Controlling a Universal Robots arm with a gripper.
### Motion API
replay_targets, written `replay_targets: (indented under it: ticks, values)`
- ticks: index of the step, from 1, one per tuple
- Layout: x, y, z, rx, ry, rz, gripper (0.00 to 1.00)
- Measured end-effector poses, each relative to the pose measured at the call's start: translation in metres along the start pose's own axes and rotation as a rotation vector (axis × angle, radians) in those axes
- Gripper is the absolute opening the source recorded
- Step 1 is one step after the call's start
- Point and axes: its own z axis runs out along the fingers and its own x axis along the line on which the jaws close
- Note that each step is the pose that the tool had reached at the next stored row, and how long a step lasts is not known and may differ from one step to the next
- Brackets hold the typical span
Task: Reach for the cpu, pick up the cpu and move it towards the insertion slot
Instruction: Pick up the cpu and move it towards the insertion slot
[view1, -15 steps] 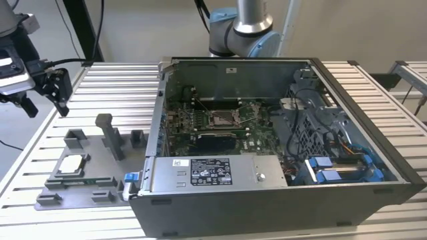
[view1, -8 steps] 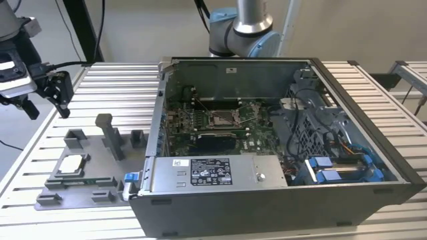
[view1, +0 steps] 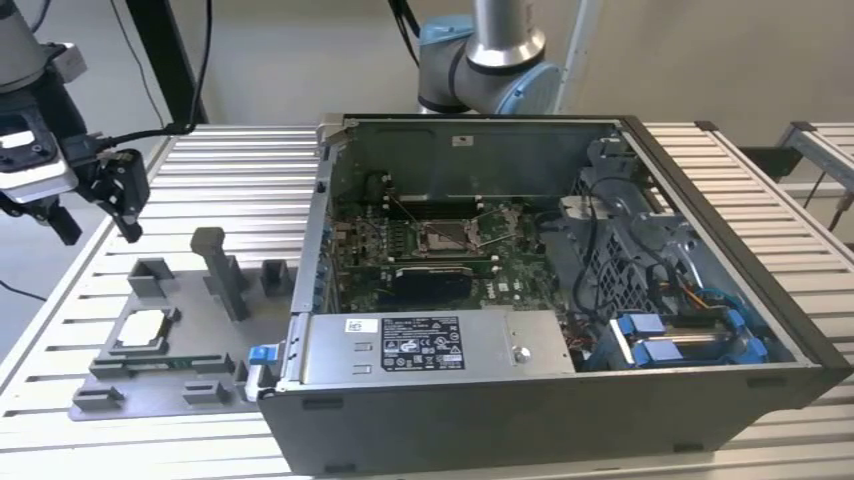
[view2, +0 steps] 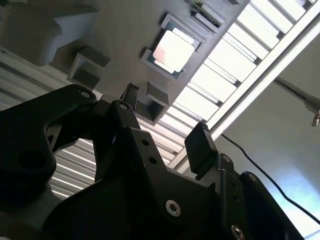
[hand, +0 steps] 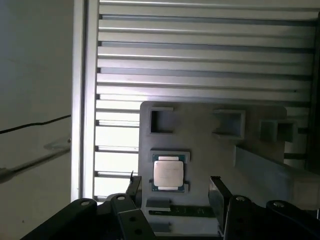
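Fingers (hand: 219, 192) spread and empty, the gripper (view1: 99, 232) hangs over the grey fixture (view1: 200, 335) where the cpu (hand: 167, 173) lies in its recess. Off-centre, a finger could hit the recess wall or tip the chip.

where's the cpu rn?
The cpu sits in a recess of the grey fixture tray at the exterior view's left, beside the open computer case, below the gripper.
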Motion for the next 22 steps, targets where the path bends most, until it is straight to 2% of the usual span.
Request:
replay_targets:
  ticks: [10, 22]
  values:
    - [0.0, -0.0002, 0.0077, 0.0109, 0.0002, 0.0, 1.0]
    - [0.0, -0.0005, 0.0192, 0.0144, 0.0002, 0.0, 1.0]
